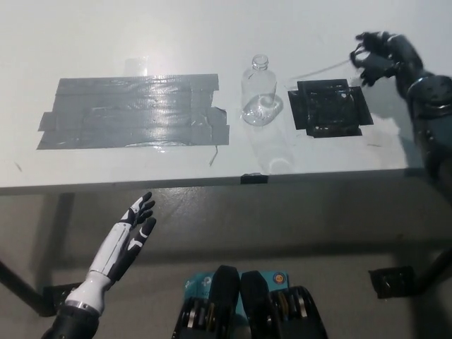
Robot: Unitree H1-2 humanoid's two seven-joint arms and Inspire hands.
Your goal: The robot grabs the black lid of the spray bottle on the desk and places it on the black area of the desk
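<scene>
A clear spray bottle (258, 95) stands uncapped on the white desk (212, 28), just left of the black taped area (328, 107). My black right hand (380, 56) hovers above the upper right corner of that black area. Its fingers are closed around the black lid, which is hard to tell apart from the hand. The lid's thin dip tube (321, 69) trails left from the hand toward the bottle. My white left hand (131, 236) rests open below the desk's front edge at lower left.
A large grey taped patch (134, 111) covers the desk left of the bottle. The desk's front edge (212, 182) crosses the middle of the picture. A small black object (392, 282) lies on the floor at lower right.
</scene>
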